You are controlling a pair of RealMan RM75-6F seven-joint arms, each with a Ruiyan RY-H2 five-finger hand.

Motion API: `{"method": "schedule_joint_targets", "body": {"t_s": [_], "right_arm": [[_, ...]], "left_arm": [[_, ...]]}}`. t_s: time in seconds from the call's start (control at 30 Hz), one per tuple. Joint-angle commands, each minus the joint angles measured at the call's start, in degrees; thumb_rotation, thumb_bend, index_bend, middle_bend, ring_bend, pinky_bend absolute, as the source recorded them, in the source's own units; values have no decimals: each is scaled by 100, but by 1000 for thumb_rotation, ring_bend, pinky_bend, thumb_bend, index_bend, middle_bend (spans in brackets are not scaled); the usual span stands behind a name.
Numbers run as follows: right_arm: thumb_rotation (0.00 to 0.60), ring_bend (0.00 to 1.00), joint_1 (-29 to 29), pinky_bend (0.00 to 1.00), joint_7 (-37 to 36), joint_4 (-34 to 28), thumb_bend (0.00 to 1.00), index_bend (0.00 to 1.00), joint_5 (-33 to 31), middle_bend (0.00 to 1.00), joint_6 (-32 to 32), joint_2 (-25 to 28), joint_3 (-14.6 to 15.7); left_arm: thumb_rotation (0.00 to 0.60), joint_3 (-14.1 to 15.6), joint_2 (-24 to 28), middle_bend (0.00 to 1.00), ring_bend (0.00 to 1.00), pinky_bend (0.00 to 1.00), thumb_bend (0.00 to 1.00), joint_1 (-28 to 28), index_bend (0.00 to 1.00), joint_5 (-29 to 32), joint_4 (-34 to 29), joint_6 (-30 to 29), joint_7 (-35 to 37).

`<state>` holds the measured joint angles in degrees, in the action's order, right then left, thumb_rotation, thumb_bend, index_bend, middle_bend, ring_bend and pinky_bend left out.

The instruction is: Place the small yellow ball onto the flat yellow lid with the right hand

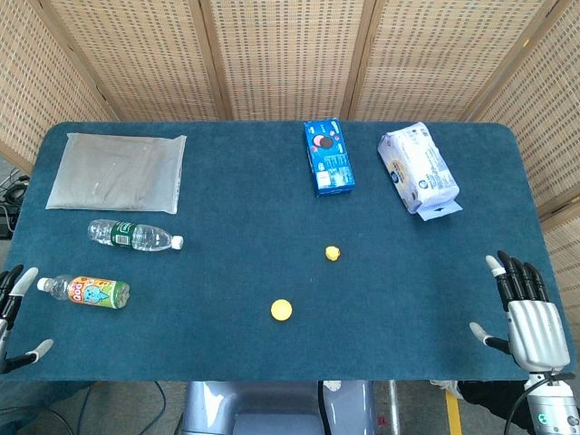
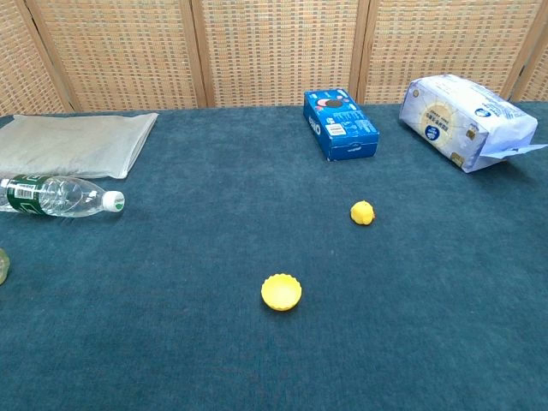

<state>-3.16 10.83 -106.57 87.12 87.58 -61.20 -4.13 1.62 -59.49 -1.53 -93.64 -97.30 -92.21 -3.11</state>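
I see the blue tabletop (image 1: 272, 208) carrying a grey flat pouch (image 1: 116, 170) at its far left corner, a white wipes pack (image 1: 418, 168) toward the far right corner and a blue biscuit box (image 1: 328, 156) at the far edge. My right hand (image 1: 524, 306) rests at the near right corner, fingers spread, holding nothing. My left hand (image 1: 13, 317) sits at the near left edge, fingers apart, empty. The flat yellow lid (image 1: 282, 310) lies near the front edge, centre. The small yellow ball (image 1: 333, 253) sits apart from it, farther in and rightward.

Woven screen (image 1: 290, 54) behind blue table (image 1: 227, 272)
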Motion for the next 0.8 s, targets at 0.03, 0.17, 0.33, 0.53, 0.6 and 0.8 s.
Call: {"method": "schedule_joint_targets", "body": {"t_s": [0.03,0.17,0.33,0.53,0.6,0.8], "right_arm": [[600,0,7,0,-24,-7,0,0,10,0,11,15,0],[600,0,7,0,-54,-7,0,0,29,0,-1,32,14],[600,0,-55,0,-26,-42,0,0,31,0,-137,8,37],[600,0,-676,0,-161,-40,0,46,-261,0,-980,-92,-269],[600,0,-1047,0,-114,81,0,85,-478,0,-1431,-206,-476],[600,0,-2064,0,302,649,0,239,-1216,0,-2588,-804,-943]], "left_arm": [[600,5,-17,0,0,0,39,10,0,-3,10,23,-10],[600,1,-42,0,0,0,39,23,0,-5,24,43,-50],[600,-8,-62,0,0,0,38,49,0,-2,16,80,-96],[600,-70,-134,0,0,0,39,128,0,110,54,215,-189],[600,-95,-157,0,0,0,38,151,0,180,52,270,-227],[600,-183,-257,0,0,0,41,238,0,356,83,413,-363]]}}
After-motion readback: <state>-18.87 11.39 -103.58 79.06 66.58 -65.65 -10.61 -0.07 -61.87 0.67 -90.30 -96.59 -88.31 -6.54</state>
